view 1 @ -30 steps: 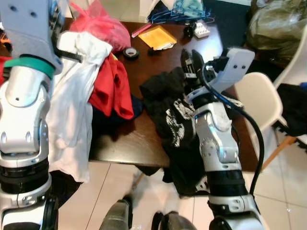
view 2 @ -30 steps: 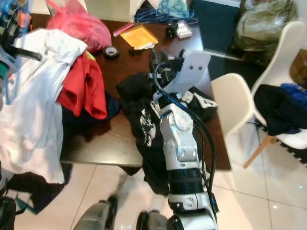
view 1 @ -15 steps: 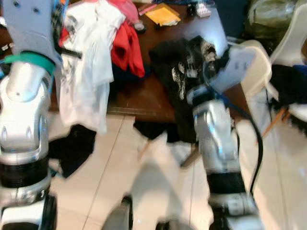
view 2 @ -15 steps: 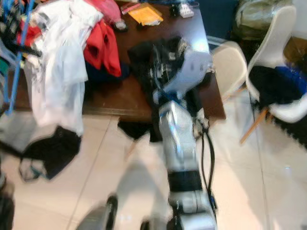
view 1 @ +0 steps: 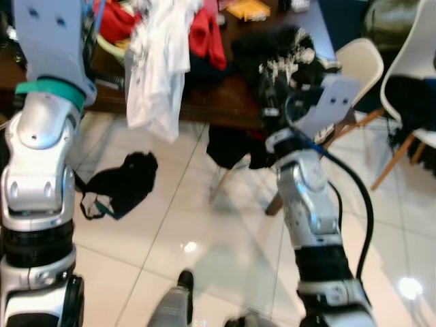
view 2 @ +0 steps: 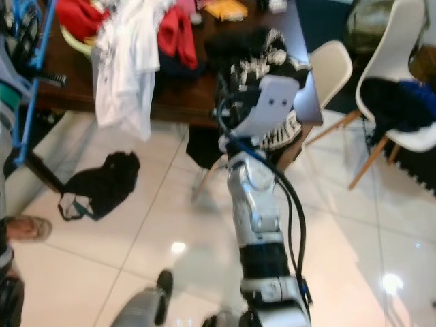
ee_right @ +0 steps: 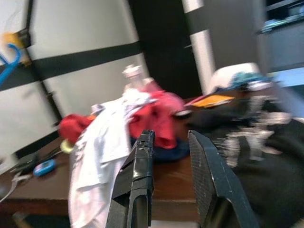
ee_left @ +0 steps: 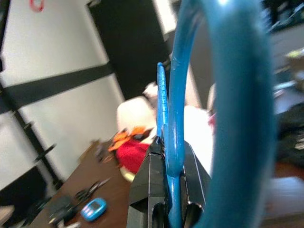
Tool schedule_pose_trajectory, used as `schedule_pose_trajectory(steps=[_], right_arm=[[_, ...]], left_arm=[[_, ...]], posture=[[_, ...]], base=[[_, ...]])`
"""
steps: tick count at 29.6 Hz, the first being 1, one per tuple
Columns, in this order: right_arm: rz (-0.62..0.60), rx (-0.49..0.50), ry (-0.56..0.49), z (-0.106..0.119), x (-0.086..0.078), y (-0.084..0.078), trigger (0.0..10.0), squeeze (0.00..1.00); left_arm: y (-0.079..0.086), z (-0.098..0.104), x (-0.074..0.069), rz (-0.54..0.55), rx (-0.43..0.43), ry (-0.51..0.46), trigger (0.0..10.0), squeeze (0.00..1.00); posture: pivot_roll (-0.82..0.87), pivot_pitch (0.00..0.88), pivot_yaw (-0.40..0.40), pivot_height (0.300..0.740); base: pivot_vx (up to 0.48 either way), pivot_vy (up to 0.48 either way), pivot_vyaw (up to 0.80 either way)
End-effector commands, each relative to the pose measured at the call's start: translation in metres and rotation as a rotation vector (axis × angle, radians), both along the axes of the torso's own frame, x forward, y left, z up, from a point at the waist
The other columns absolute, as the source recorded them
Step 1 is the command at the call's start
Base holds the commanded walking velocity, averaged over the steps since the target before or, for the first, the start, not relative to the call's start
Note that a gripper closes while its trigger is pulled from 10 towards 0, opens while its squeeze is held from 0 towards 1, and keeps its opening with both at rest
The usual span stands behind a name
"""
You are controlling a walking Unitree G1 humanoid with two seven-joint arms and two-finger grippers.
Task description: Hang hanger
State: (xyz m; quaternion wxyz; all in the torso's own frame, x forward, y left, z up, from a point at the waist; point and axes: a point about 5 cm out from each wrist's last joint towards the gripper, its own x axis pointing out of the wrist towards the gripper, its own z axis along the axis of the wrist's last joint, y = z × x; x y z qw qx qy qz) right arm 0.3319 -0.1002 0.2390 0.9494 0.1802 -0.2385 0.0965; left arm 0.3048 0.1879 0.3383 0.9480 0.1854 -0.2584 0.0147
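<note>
My left gripper (ee_left: 168, 148) is shut on a blue hanger (ee_left: 237, 109), whose thick blue bar runs between the black fingers. The same hanger (view 2: 33, 71) is held high at the far left in the right eye view. A white shirt (view 1: 157, 68) lies on the table beside it, reaching below the front edge of the dark table (view 1: 225, 103); it is not on the hanger. My right gripper (ee_right: 171, 142) is raised before the table, open and holding nothing, and it points at the clothes there.
Black clothes (view 1: 286, 54) and red clothes (view 1: 208, 30) are piled on the table. A black garment (view 1: 119, 184) lies on the tiled floor. Two white chairs (view 1: 361, 61) (view 2: 395, 41) stand at the right. A person's foot (view 2: 26, 228) is at the left.
The whole picture has shifted: the table now lies farther off at the top and much more floor shows. The white shirt still lies on the table pile.
</note>
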Motion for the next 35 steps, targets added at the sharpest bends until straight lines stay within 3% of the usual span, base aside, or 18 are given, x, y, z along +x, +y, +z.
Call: schedule_pose_trajectory(steps=[1, 11, 14, 18, 27, 35], right_arm=[[-0.001, 0.006, 0.010, -0.004, -0.001, 0.001, 10.0, 0.00], [-0.003, 0.004, 0.009, -0.004, -0.001, 0.000, 10.0, 0.00], [-0.004, 0.001, 0.014, -0.005, -0.001, 0.000, 10.0, 0.00], [-0.008, -0.027, 0.016, -0.006, -0.001, 0.000, 10.0, 0.00], [-0.008, -0.104, 0.035, -0.010, 0.001, 0.004, 10.0, 0.00], [-0.007, -0.106, 0.037, -0.011, 0.001, 0.003, 10.0, 0.00]], left_arm=[[0.000, 0.000, 0.000, 0.001, 0.006, -0.004, 10.0, 0.00], [0.000, -0.008, 0.004, 0.000, -0.035, 0.043, 10.0, 0.00], [-0.001, -0.023, 0.010, -0.024, -0.158, 0.154, 10.0, 0.00], [-0.004, -0.029, 0.011, -0.036, -0.190, 0.181, 10.0, 0.00], [-0.005, -0.046, 0.016, -0.014, -0.207, 0.248, 10.0, 0.00], [-0.005, -0.047, 0.015, -0.010, -0.207, 0.252, 10.0, 0.00]], posture=[[0.20, 0.062, 0.003, 0.740], [0.19, 0.065, -0.001, 0.740], [0.19, 0.066, -0.002, 0.740], [0.19, 0.066, -0.003, 0.740], [0.18, 0.062, -0.005, 0.740], [0.18, 0.059, -0.008, 0.740]], base=[[-0.341, 0.000, 0.00], [-0.126, 0.000, 0.00], [0.000, 0.000, 0.00], [0.000, 0.000, 0.00], [0.000, 0.000, 0.79], [0.000, 0.000, 0.78]])
